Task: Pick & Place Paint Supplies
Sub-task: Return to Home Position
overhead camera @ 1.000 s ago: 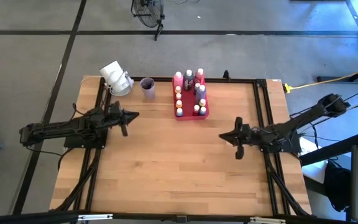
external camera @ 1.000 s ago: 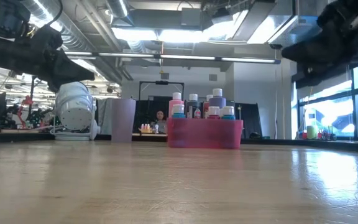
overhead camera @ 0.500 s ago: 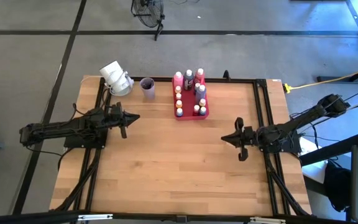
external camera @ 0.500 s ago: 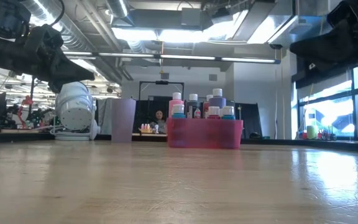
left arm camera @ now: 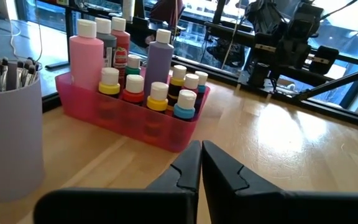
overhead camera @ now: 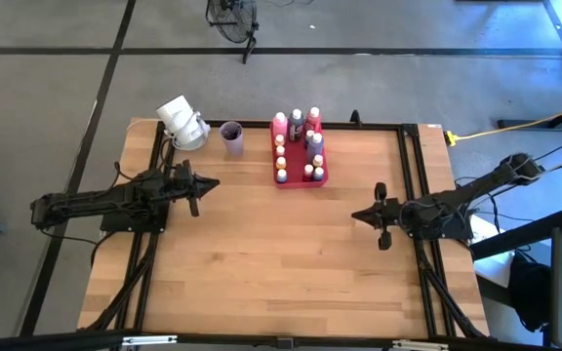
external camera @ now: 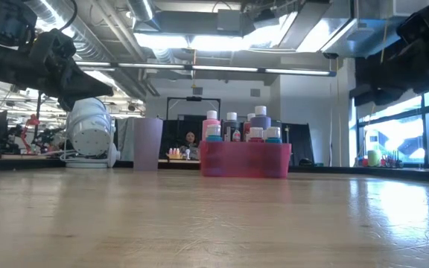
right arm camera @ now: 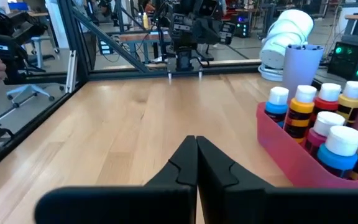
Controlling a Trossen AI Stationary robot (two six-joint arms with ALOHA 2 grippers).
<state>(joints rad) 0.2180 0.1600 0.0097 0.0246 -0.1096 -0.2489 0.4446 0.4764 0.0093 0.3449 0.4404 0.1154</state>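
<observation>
The table filled the middle of the high view, its wooden top mostly bare. My two arms lay low along its left and right edges. I judged that was deliberate: with the sorting apparently done, drawing back to the sides kept me clear of the load.

My left gripper sat left of centre, pointing inward. The right gripper sat right of centre, a little lower in the frame, facing it and well apart from it. In each wrist view my fingers were pressed together with nothing between them, the right pair the same, since there was nothing to carry.

The pink-red tray stood at the top centre of the table, far from both grippers. The paint bottles stood upright inside it, packed side by side, tall ones at the far end and small ones nearer me. The tray walls kept them from tipping.

Just left of the tray stood the lilac cup. The paintbrushes stood in it with their dark tips up, leaning on the rim, which held them together. A white round device sat farther left, at the table's upper-left corner.

I saw no bottle or brush lying loose on the wood, so I took the job as nearly finished.
</observation>
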